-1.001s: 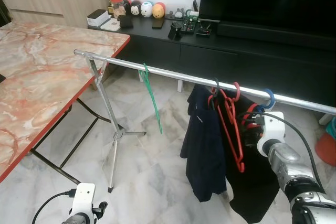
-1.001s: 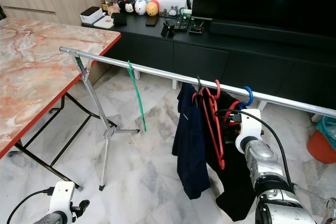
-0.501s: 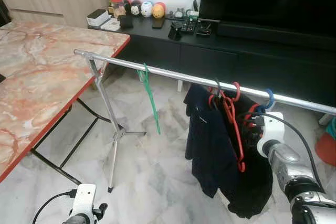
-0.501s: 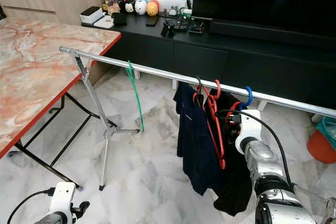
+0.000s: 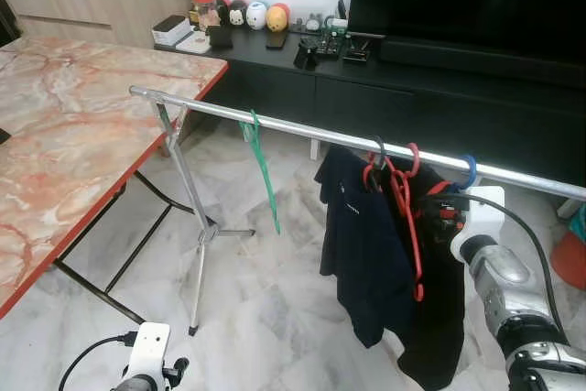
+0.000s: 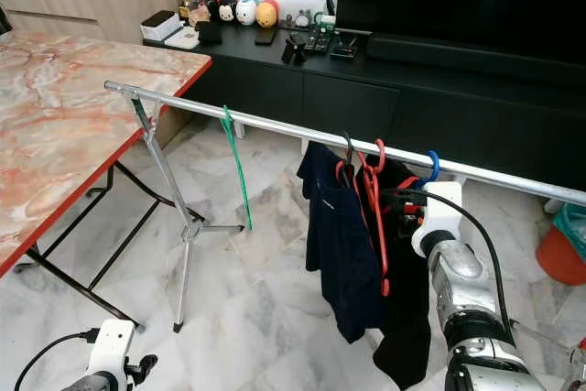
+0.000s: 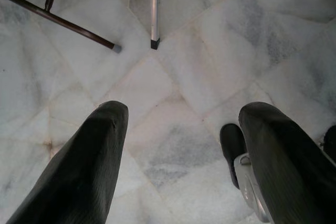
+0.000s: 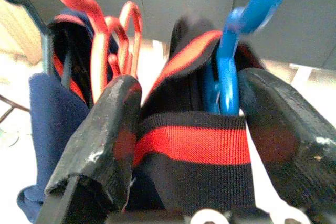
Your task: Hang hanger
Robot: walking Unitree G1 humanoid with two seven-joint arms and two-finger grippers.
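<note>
Up at the rail (image 5: 302,127), right tool (image 8: 189,129) clamps blue hanger's (image 8: 231,72) collar.

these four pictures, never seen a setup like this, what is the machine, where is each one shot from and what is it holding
All four pictures come from one walking humanoid robot with two silver arms, each ending in a gripper with two long black fingers. The two wide pictures are the left and right eyes of a camera on its head, looking down at a long silver clothes rail on a white marble floor. The two close-ups come from a camera on each wrist.

On the rail hang a bare thin green hanger, a navy shirt, red plastic hangers and a blue plastic hanger carrying a black garment with a red stripe.

The right gripper is raised to the rail, its fingers either side of the striped collar and the blue hanger. The left gripper hangs open over the floor, holding nothing.
</note>
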